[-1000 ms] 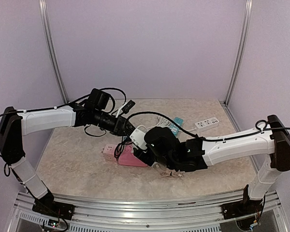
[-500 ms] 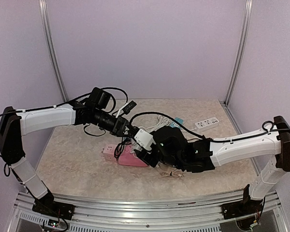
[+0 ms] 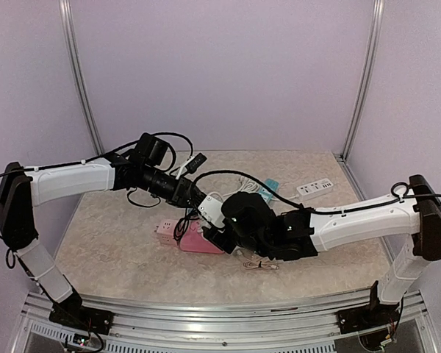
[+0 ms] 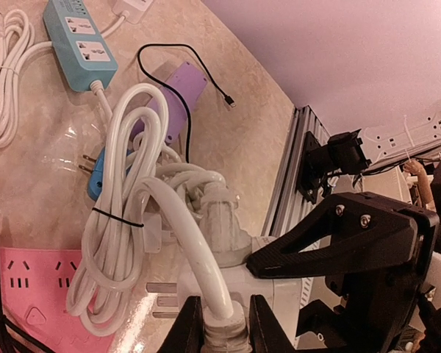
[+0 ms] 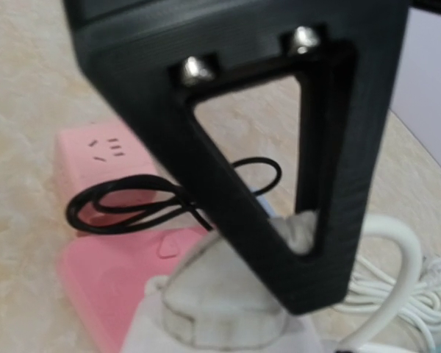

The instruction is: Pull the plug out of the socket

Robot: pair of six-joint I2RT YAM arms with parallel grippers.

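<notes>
The white plug point(image 4: 222, 312) and the white socket block point(image 4: 279, 290) are up in the air, over the middle of the surface point(image 3: 117, 243). They sit right between the two hands.

The left hand point(image 4: 226, 332) is shut tight on the neck of the plug, where the thick white cord comes out. The right hand point(image 3: 219, 220) looks clamped on the socket block from the other side. One of its black fingers point(image 4: 345, 235) lies flat against the block.

The plug and block line up from one hand to the other. I think the hands must pull straight apart along that line, the left one back toward its own side.

Three metal pins stick out next to the block. I cannot tell which piece they belong to.

A tied bundle of white cord point(image 4: 125, 220) hangs from the plug and may drag along. Just under the hands lies a pink power strip point(image 3: 198, 241) with a black wire point(image 5: 132, 202) looped on it. A blue power strip point(image 4: 81, 40) and a purple one point(image 4: 176, 88) lie farther off, out of the way.
</notes>
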